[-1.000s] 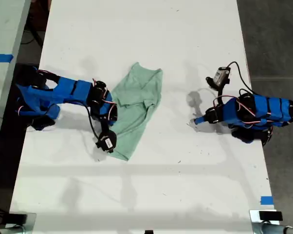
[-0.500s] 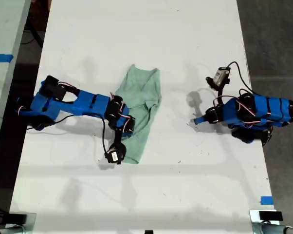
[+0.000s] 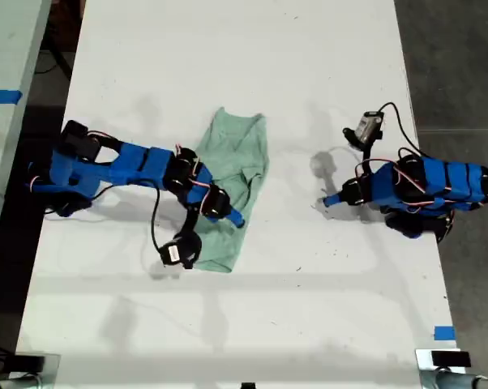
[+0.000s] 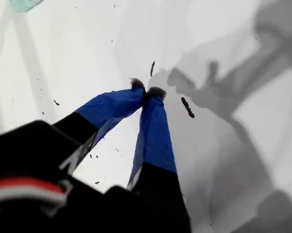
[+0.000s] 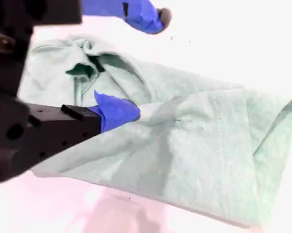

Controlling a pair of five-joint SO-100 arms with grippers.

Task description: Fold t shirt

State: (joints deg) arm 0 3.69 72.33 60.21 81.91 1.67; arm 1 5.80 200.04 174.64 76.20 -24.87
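The pale mint-green t shirt (image 3: 242, 158) lies wrinkled and partly folded on the white table (image 3: 228, 65), left of centre in the exterior view. My second gripper (image 3: 230, 215) hangs over its lower part, on the arm reaching in from the exterior view's left. In the second wrist view my second gripper (image 5: 136, 63) is open, one blue fingertip (image 5: 118, 110) resting on the t shirt (image 5: 209, 145), the other over bare table. My first gripper (image 4: 147, 91) is shut on nothing above bare table; in the exterior view my first gripper (image 3: 328, 201) sits well to the shirt's right.
A small camera on a black cable (image 3: 367, 127) stands above the first arm's body (image 3: 426, 186). Blue tape marks (image 3: 443, 333) the table's near corner at the exterior view's right. A second table (image 3: 5, 73) runs along the exterior view's left edge.
My second gripper has swept from the shirt's left edge toward the exterior view's right, carrying that edge over so the shirt is narrower. The first arm has not moved.
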